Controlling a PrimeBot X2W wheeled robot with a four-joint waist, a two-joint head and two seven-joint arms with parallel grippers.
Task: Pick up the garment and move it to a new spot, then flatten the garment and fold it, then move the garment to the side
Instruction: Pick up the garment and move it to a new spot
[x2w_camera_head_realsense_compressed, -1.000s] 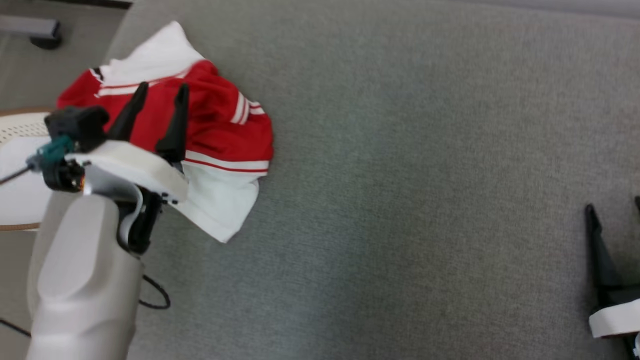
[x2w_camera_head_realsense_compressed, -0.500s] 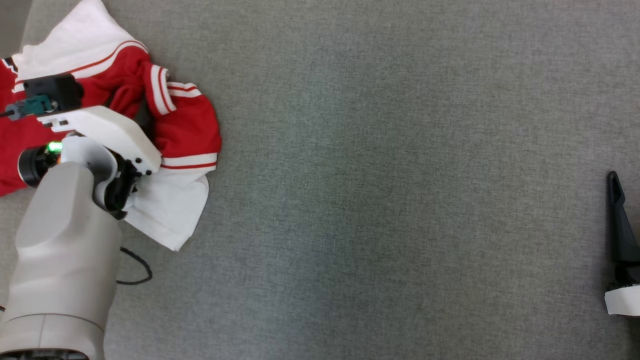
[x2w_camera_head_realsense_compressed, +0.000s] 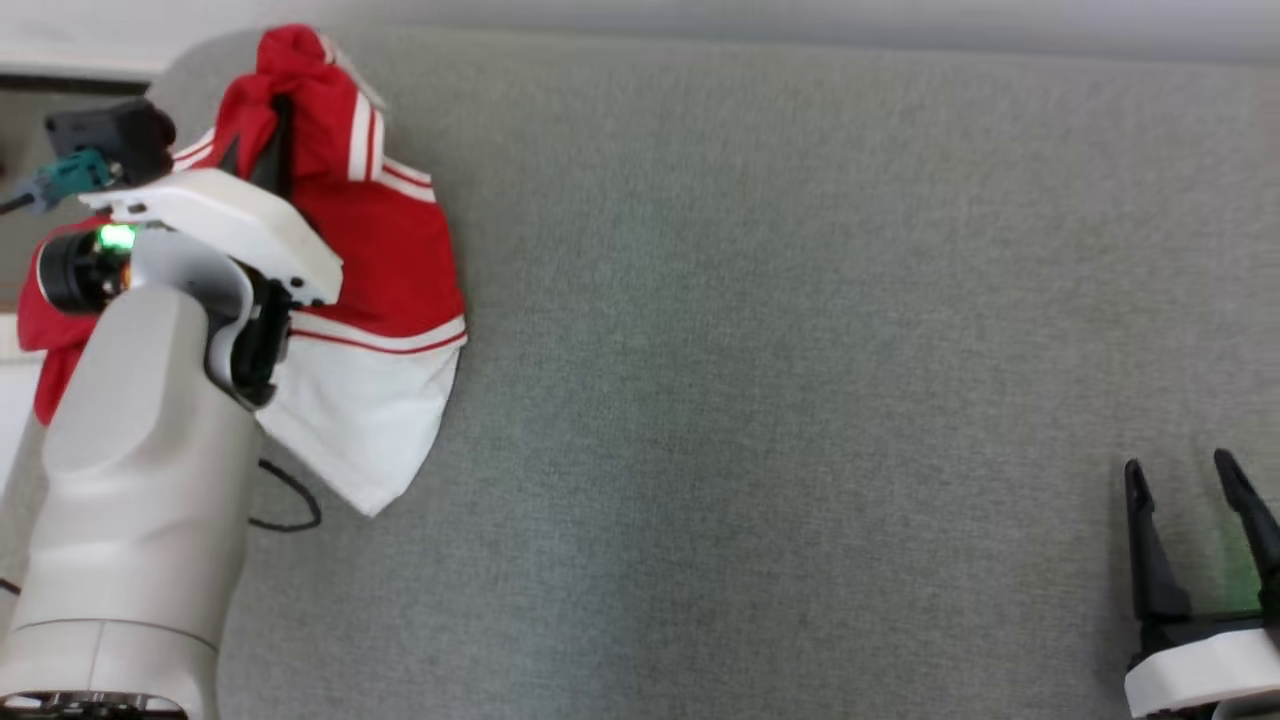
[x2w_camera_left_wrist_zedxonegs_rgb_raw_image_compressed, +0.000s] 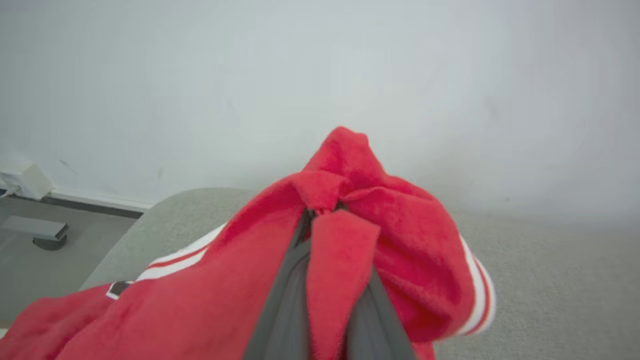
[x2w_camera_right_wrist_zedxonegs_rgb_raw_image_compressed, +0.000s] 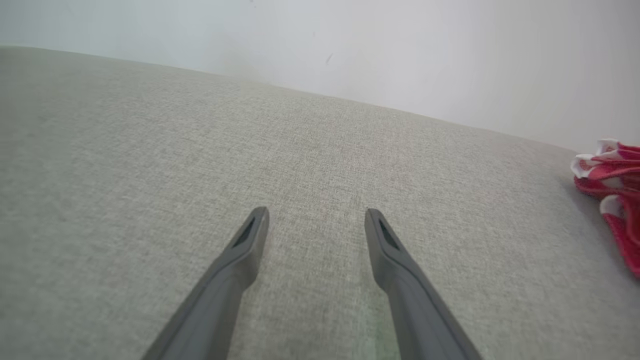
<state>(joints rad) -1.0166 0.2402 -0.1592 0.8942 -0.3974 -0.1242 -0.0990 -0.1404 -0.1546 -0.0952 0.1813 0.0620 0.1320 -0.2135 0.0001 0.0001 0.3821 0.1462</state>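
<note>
Nearest, the right hand (x2w_camera_head_realsense_compressed: 1178, 470) is hovering low over the grey counter (x2w_camera_head_realsense_compressed: 800, 350), its fingers spread wide with nothing between them. Further out, near the counter's left edge, the left hand (x2w_camera_left_wrist_zedxonegs_rgb_raw_image_compressed: 325, 215) is clamping a fold of the red-and-white garment (x2w_camera_head_realsense_compressed: 390, 240), which is bunching upward while its white hem is drooping below. The pick-up is looking under way. The next move is calling for a clean lift and a carry toward the open middle.

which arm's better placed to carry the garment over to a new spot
Left. The left tool is shut on a bunched fold of the red and white garment. The right tool hangs open over the gray surface, well apart from it.
</note>
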